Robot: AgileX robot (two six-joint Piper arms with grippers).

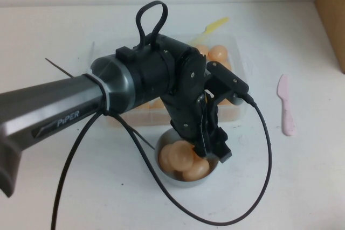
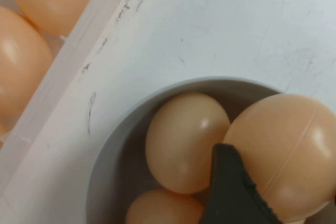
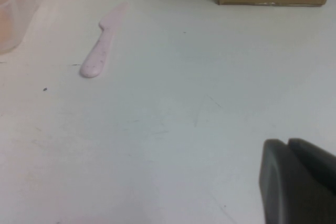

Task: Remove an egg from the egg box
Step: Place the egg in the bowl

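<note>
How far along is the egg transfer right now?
Done: the egg is out of the egg box and over the bowl, which already holds eggs. In hand: the left gripper has that egg against its finger. Left: let go and pull clear. The right gripper sits shut over bare table near the pink knife.

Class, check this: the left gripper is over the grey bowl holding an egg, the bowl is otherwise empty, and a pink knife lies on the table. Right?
One slip: the bowl is not otherwise empty. The left wrist view shows two more eggs in it beside the held egg. The left gripper is over the bowl, the pink knife lies on the table, and the right gripper waits shut.
</note>
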